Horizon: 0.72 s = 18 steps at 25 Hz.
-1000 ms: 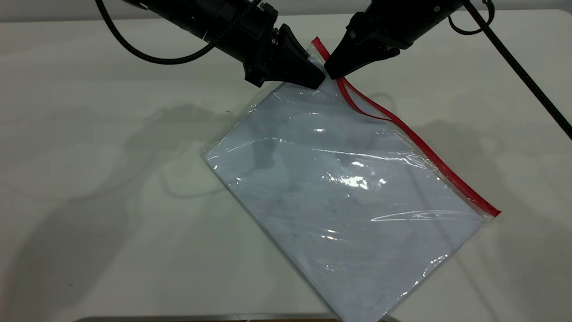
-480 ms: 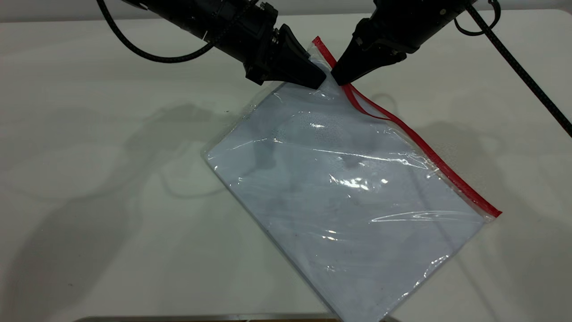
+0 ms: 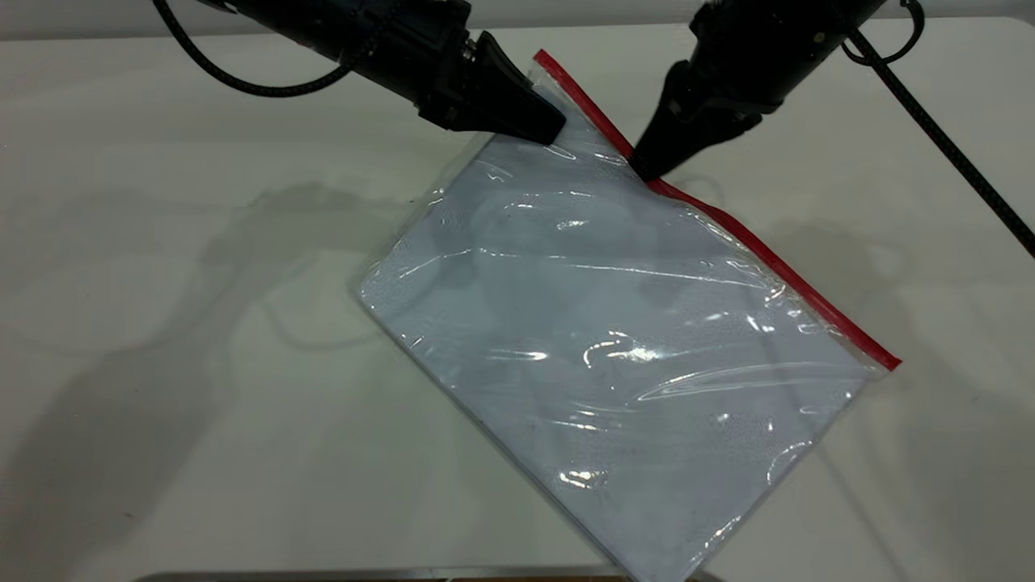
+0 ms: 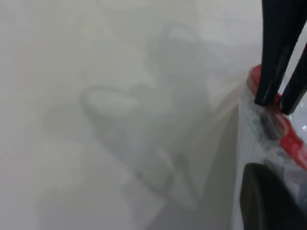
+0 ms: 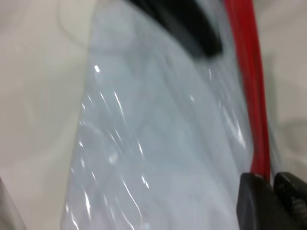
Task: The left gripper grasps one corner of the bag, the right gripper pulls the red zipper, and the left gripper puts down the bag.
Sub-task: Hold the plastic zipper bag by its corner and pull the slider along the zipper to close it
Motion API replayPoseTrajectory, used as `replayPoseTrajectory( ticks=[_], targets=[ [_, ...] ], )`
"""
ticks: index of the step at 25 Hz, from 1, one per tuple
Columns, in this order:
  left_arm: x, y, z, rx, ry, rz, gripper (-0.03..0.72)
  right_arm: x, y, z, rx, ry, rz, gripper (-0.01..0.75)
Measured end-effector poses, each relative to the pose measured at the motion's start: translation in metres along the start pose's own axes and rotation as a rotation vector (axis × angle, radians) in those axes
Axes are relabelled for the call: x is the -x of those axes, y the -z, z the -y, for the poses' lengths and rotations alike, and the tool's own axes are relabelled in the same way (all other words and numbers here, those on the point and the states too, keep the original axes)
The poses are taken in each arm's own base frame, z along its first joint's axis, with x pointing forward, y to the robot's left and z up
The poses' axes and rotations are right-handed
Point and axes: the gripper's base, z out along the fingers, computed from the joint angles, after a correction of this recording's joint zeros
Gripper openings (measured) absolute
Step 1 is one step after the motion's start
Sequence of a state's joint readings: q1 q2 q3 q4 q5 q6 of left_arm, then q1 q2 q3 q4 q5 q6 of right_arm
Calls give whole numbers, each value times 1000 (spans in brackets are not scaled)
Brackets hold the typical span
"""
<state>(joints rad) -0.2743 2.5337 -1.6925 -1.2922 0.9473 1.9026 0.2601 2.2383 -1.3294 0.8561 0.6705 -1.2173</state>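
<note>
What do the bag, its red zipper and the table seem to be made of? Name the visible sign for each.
The bag: thin clear plastic film, glossy; it crinkles and throws bright glints, and pale sheets show through it.
The red zipper: probably a stiffer opaque plastic strip, running straight along one edge.
The table: smooth off-white surface, faintly sheeny, showing soft shadows; likely laminate, though the look leaves that open.
</note>
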Motion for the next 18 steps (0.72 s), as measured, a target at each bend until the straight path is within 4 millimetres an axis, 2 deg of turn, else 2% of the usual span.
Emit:
replayPoseTrajectory(
  ticks=[6, 11, 15, 18],
  targets=[
    [-10, 17, -12, 61, 38, -17, 55, -16, 1, 5, -36, 73, -154, 65],
    [-19, 31, -20, 105, 63, -38, 55, -24, 3, 9, -73, 64, -245, 65],
    [-21, 32, -20, 99, 58, -50, 55, -22, 3, 12, -104, 38, -218, 73],
    [-22, 32, -19, 95, 48, -64, 55, -15, 2, 13, -127, -6, -138, 118]
  ],
)
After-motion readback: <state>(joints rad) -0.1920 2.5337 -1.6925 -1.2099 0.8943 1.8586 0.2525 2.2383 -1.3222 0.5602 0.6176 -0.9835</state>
